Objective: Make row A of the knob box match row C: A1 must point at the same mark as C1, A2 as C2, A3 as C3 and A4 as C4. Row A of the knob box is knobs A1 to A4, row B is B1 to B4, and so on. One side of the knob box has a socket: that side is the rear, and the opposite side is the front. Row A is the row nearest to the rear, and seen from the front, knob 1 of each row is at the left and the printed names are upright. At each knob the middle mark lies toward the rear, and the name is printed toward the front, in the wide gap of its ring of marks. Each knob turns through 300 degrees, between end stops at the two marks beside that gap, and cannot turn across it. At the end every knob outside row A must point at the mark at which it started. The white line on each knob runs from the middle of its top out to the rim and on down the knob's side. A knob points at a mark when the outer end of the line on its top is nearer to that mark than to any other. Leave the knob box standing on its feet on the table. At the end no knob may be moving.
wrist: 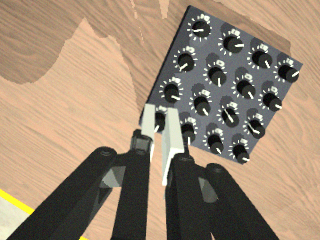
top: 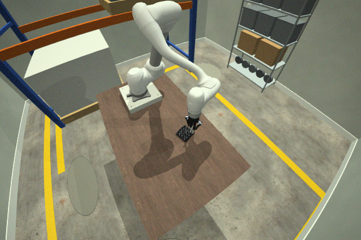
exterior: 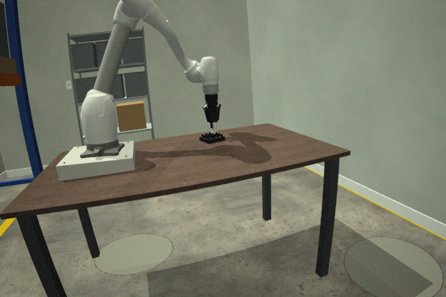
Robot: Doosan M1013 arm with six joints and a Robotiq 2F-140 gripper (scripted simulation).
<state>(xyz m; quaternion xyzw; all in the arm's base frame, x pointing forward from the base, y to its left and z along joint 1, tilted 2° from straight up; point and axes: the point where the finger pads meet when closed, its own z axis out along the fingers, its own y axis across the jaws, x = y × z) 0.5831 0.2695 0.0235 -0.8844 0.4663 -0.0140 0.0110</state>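
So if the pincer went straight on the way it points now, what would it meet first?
Probably the corner knob of the knob box, just below the pincer; depth is unclear, so contact may already exist.

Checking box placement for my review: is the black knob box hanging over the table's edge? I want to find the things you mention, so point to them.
No, in the top view the black square knob box [top: 181, 137] [exterior: 212, 140] [wrist: 204, 78] has brown wooden tabletop [top: 163, 196] [exterior: 173, 174] on every side.
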